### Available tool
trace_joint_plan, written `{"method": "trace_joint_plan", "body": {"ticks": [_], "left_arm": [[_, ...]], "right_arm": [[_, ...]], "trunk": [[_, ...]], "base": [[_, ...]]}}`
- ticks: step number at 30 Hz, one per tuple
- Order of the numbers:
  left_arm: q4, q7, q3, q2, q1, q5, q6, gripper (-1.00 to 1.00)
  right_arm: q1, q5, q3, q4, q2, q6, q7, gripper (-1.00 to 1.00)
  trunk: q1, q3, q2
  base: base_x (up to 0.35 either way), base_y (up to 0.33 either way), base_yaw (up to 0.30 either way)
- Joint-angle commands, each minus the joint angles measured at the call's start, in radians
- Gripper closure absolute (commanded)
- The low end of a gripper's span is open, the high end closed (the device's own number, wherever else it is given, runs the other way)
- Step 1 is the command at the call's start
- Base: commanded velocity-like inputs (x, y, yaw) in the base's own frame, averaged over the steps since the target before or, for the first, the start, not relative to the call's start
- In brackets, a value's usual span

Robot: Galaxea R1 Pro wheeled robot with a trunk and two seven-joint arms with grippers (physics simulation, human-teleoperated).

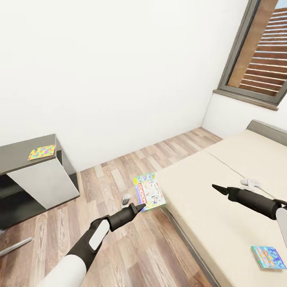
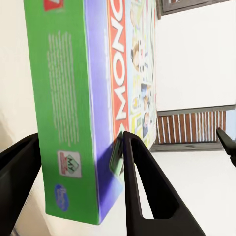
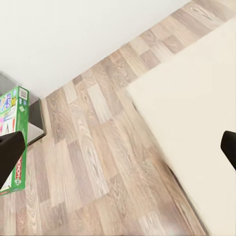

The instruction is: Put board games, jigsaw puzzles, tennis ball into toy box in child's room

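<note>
Wood floor beside the bed: my left end effector clamps the board game just off its corner. I'd keep it level, turning toward the counter.

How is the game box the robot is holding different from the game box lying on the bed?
The held board game is gripped by the left pincer and up in the air; the blue board game lies flat on the bed, untouched. The held one has green sides and a red stripe; the other looks mostly blue. The held one looks bigger from the head view. Both are flat, colourful boxes.
</note>
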Motion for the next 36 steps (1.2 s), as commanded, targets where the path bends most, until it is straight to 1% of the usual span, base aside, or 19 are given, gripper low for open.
{"method": "trace_joint_plan", "body": {"ticks": [1, 16, 36], "left_arm": [[0.0, 0.001, -0.001, 0.0, -0.001, 0.011, 0.009, 1.0], [0.0, 0.001, -0.001, 0.003, -0.001, 0.011, 0.009, 1.0], [0.001, 0.0, 0.001, 0.003, -0.001, 0.011, 0.009, 1.0]], "right_arm": [[-0.001, 0.002, -0.002, -0.001, 0.001, 0.005, 0.005, -1.0], [-0.005, 0.004, -0.001, -0.001, 0.005, 0.006, 0.004, -1.0], [-0.004, 0.004, -0.001, -0.001, 0.005, 0.005, 0.004, -1.0]], "trunk": [[0.001, -0.002, -0.002], [0.001, 0.013, -0.002], [0.001, 0.041, -0.002]], "base": [[0.0, 0.0, 0.286], [0.0, 0.0, 0.228], [0.0, 0.0, 0.168]]}}
